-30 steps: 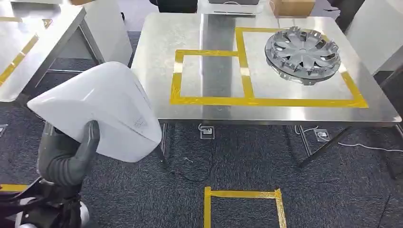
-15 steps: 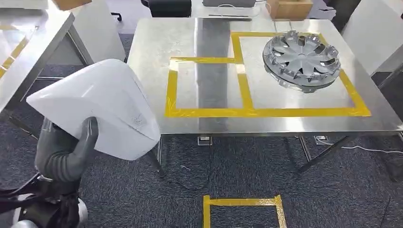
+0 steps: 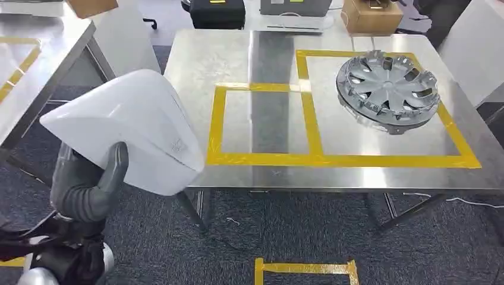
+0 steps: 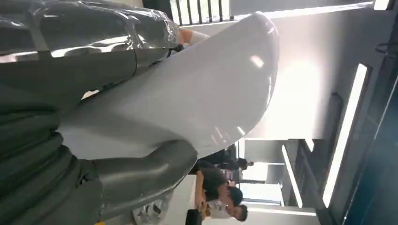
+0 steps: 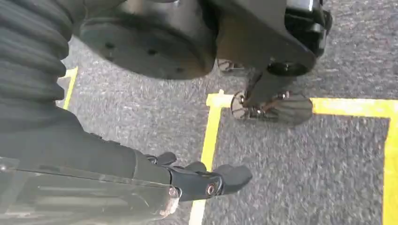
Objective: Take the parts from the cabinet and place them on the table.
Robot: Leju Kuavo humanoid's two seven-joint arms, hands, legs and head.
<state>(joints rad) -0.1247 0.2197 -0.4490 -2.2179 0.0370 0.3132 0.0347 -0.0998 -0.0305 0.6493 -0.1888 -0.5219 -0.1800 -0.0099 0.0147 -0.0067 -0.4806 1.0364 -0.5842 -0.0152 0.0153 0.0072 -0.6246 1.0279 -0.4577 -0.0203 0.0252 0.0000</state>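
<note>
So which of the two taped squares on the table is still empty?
The smaller left square: bare steel inside its yellow tape. The larger right square already holds the silver wheel cover.

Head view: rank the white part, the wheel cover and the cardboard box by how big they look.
1. White part, though it is nearest the camera, so its lead is unsure.
2. Wheel cover.
3. Cardboard box, farthest and cut off by the frame.

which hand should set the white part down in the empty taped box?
Left. The left hand already holds the white moulded plastic cover, beside the smaller yellow-taped square on the steel table. The right hand hangs over the carpet.
</note>
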